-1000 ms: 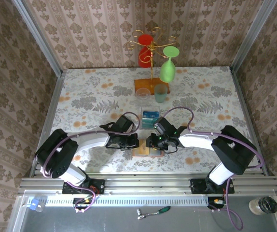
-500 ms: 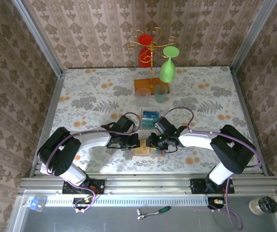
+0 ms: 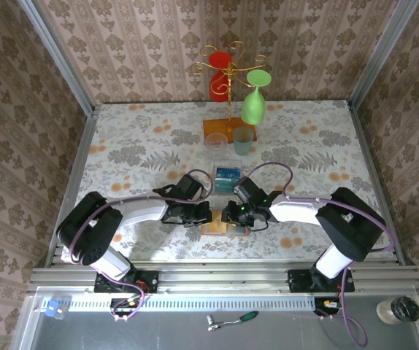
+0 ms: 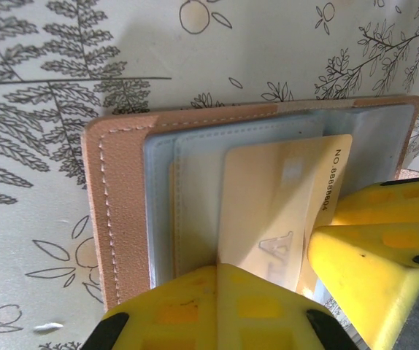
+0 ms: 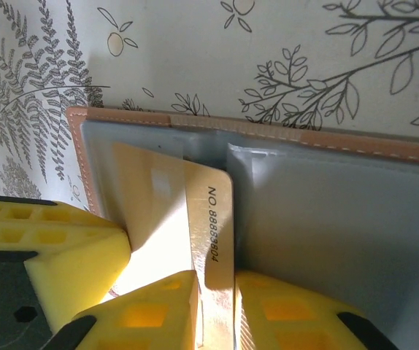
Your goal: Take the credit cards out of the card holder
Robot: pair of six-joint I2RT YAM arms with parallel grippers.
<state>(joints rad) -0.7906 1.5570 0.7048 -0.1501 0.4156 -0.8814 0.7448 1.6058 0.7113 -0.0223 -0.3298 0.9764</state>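
The card holder lies open near the table's front edge, brown leather outside and grey-blue pockets inside. A gold-tan credit card printed with a number sticks partway out of a pocket. My left gripper is shut, its tips pressed on the pocket edge beside the card. My right gripper is closing on the card's free end, one finger at each face. In the top view the left gripper and right gripper meet over the holder.
A clear tray with blue cards sits just behind the grippers. Further back stand a teal cup and a gold rack on an orange-brown base, with a green glass and a red glass.
The right gripper's jaws have drawn in on the card's end. Both arms have stayed almost still over the holder.
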